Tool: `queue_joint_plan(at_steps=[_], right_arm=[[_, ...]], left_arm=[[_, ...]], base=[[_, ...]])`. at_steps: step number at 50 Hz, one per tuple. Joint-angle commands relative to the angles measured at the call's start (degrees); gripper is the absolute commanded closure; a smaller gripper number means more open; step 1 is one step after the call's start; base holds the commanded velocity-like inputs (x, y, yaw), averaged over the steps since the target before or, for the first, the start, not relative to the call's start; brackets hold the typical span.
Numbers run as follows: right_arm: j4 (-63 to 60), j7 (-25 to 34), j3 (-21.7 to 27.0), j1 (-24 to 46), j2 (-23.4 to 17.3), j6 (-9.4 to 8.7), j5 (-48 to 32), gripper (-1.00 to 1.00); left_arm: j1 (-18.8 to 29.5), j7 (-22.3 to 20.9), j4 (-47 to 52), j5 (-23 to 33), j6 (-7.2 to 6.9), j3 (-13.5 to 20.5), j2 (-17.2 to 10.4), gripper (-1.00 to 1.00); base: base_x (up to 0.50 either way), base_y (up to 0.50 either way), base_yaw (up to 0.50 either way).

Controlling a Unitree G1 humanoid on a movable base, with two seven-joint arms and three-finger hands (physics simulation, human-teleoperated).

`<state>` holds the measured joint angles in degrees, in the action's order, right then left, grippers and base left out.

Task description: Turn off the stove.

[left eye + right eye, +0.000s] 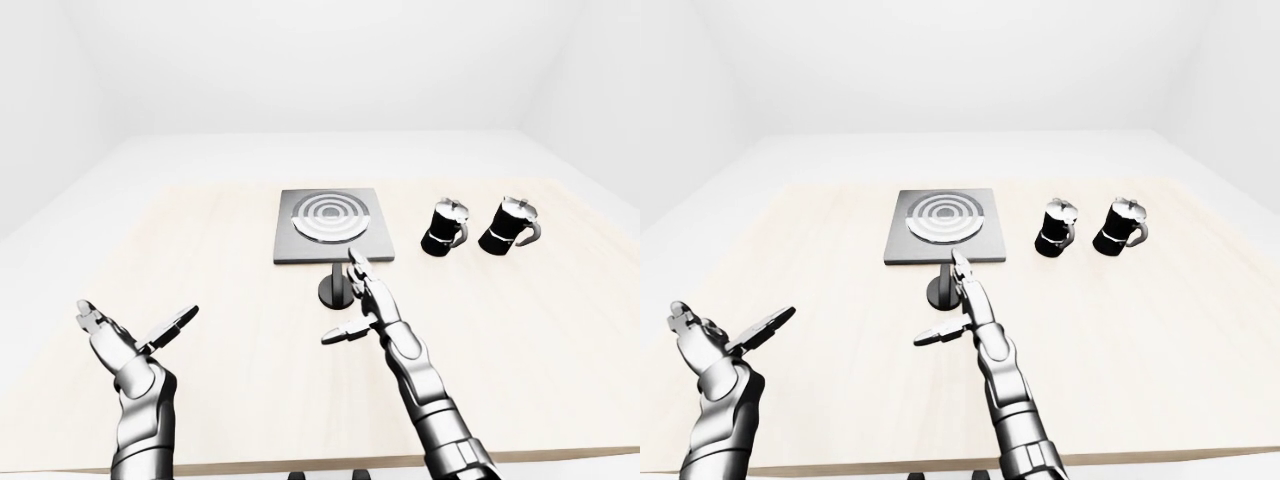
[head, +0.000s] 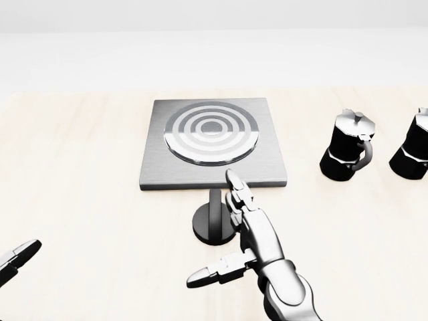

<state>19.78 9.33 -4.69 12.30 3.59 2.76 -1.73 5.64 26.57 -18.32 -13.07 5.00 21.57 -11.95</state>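
The right hand's (image 2: pixel 257 244) spread, empty fingers (image 2: pixel 237 194) reach just beside the stove's (image 2: pixel 214 170) knob (image 2: pixel 214 217).

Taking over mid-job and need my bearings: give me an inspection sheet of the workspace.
Surface: pale wooden table, bare wood around the items.
Job's things: grey square stove with ringed burner; its black knob stands on the table just below the stove in the head view.
Clutter: two black moka pots, upright, right of the stove.
Hands: right hand open, fingertips beside the knob, not closed round it; left hand open, raised at lower left, apart from everything.
Cables: nothing seen.
Surroundings: plain white walls and floor.
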Motion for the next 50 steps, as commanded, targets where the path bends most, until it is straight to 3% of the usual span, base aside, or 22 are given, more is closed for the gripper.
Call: queue_joint_plan(at_steps=[1, 4, 11, 17, 19, 23, 27, 28, 29, 31, 34, 39, 45, 50], right_arm=[[1.77, 0.50, -0.75, 0.88, 0.80, -0.06, -0.49, -1.00], [1.33, 0.13, -0.85, -0.62, 0.90, 0.51, -0.36, -1.00], [2.70, -0.36, -1.64, -1.99, 1.63, 1.62, 0.25, -1.00], [2.77, -1.63, -3.07, -2.93, 3.47, 0.14, 0.86, -1.00], [0.71, -2.34, -4.07, -4.07, 3.97, -1.41, 1.00, -1.00], [2.94, -1.43, -5.51, -3.84, 5.20, -1.15, 2.51, -1.00], [1.37, -1.02, -6.24, -3.90, 5.47, -3.02, 2.75, -1.00], [1.93, -0.77, -6.12, -3.55, 5.47, -2.92, 2.95, -1.00], [4.11, -0.12, -5.59, -2.79, 5.39, -1.46, 3.42, -1.00], [4.93, 0.13, -5.37, -1.94, 5.63, -1.46, 3.54, -1.00], [7.92, 1.12, -4.75, -0.48, 5.93, 0.29, 4.12, -1.00], [7.24, 1.91, -4.90, 0.12, 6.16, -1.41, 4.03, -1.00], [13.03, 3.15, -1.87, 3.70, 5.05, 2.24, 5.31, -1.00], [22.86, 3.54, 3.99, 9.55, 1.12, 2.24, 8.93, -1.00]], left_arm=[[0.08, 0.31, 0.11, 0.96, 0.00, -0.05, -0.21, -1.00], [0.18, -0.47, 1.34, -1.49, 0.00, 0.49, -0.28, -1.00], [0.66, 1.09, -0.46, -0.17, 0.00, 0.00, -0.21, -1.00], [0.74, 1.21, -0.65, -0.23, 0.00, -0.17, -0.38, -1.00], [0.78, 1.14, -0.77, -0.22, 0.00, -0.12, -0.39, -1.00], [0.62, 1.00, -0.44, -0.37, 0.00, -0.01, -0.35, -1.00], [0.78, 1.04, -0.86, -0.48, 0.00, -0.12, -0.43, -1.00], [0.58, 1.07, -0.24, -0.54, 0.00, -0.07, -0.43, -1.00], [0.87, 1.03, -0.93, -0.46, 0.00, -0.07, -0.41, -1.00], [1.13, 1.04, -1.57, -0.46, 0.00, -0.13, -0.44, -1.00], [1.08, 1.14, -1.38, -0.56, 0.00, -0.22, -0.50, -1.00], [0.76, 1.09, -0.28, -0.60, 0.00, 0.01, -0.40, -1.00], [1.07, 1.02, -1.13, -0.72, 0.00, -0.06, -0.48, -1.00], [0.76, 0.94, -0.19, -0.85, 0.00, 0.11, -0.39, -1.00]], base=[[0.00, 0.00, 0.00], [0.00, 0.00, 0.00], [0.00, 0.00, 0.00], [0.00, 0.00, 0.00], [0.00, 0.00, 0.00], [0.00, 0.00, 0.00], [0.00, 0.00, 0.00], [0.00, 0.00, 0.00], [0.00, 0.00, 0.00], [0.00, 0.00, 0.00], [0.00, 0.00, 0.00], [0.00, 0.00, 0.00], [0.00, 0.00, 0.00], [0.00, 0.00, 0.00]])
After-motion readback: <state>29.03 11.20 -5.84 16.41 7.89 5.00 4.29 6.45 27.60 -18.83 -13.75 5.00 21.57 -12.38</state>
